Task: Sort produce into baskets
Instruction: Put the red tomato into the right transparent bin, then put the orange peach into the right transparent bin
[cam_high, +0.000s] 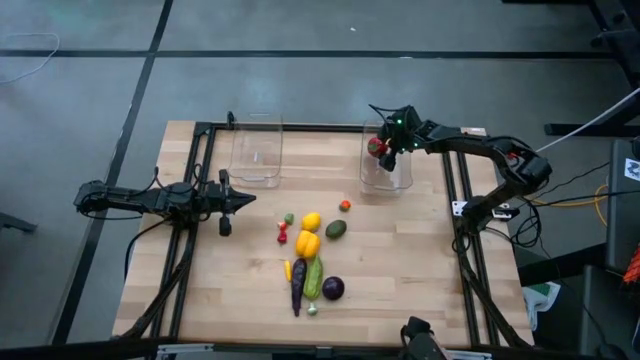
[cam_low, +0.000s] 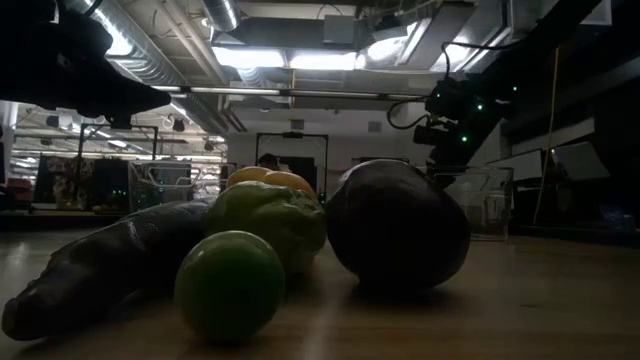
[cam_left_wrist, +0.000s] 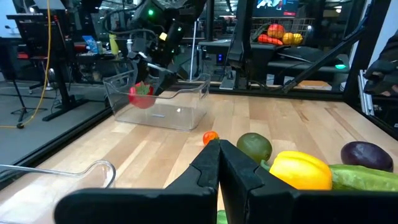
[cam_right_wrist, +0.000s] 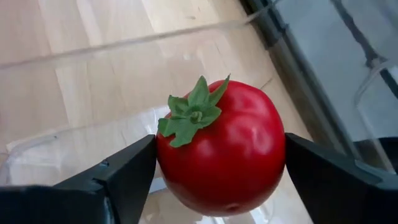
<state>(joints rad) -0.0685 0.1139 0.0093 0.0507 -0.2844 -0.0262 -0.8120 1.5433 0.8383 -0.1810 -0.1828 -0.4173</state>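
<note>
A red tomato (cam_right_wrist: 224, 155) with a green stalk sits between the fingers of my right gripper (cam_high: 385, 148), over the right clear basket (cam_high: 400, 185) at the table's far right. The left clear basket (cam_high: 255, 182) stands at the far left with nothing in it. The other produce lies at mid-table: a lemon (cam_high: 311, 221), a yellow pepper (cam_high: 307, 243), an avocado (cam_high: 336, 229), a cucumber (cam_high: 314, 277), an eggplant (cam_high: 298, 285) and a purple round piece (cam_high: 333, 288). My left gripper (cam_high: 250, 198) waits shut at the left, pointing level toward them. My right gripper pinches the tomato by two opposite sides (cam_right_wrist: 160, 163), one finger (cam_right_wrist: 118, 177) on each, with the green stalk facing back toward the wrist. The fingers slant down from the table's right side. The tomato (cam_left_wrist: 142, 96) hangs clear in the basket's mouth, above its floor.
Small pieces lie near the pile: an orange-red one (cam_high: 344, 205), a red one (cam_high: 282, 233), a green one (cam_high: 289, 218). Black frame rails (cam_high: 205, 180) run along both sides of the table. Bare wood lies between the baskets and toward the near left.
</note>
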